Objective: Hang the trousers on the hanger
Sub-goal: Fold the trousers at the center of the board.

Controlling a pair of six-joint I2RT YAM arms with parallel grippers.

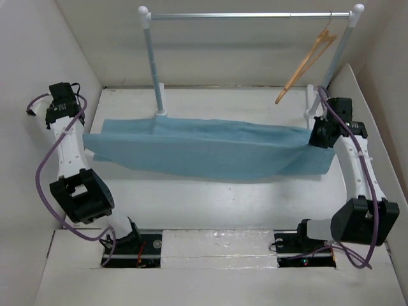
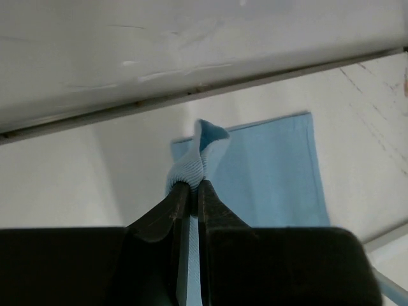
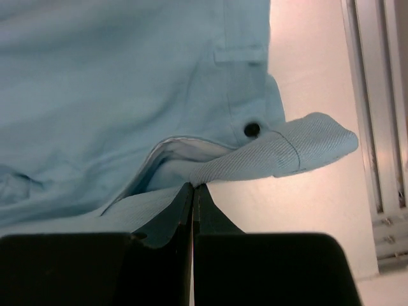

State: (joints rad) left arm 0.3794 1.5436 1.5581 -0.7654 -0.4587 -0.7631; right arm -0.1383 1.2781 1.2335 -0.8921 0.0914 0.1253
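Spanning left hand (image 2: 190,183) to right hand (image 3: 192,186), trousers (image 1: 210,150) apart from hanger (image 1: 309,60).

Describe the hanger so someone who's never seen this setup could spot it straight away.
Look at the white-and-silver clothes rail across the far side of the table. Near its right end hangs the hanger, slanting down to the left. It is the only light-brown wooden thing there.

Black-and-white twin arms
White links on left arm (image 1: 67,153) and right arm (image 1: 357,167), chunky black joints, looping purple cables (image 1: 39,185), black wedge fingers (image 2: 159,218).
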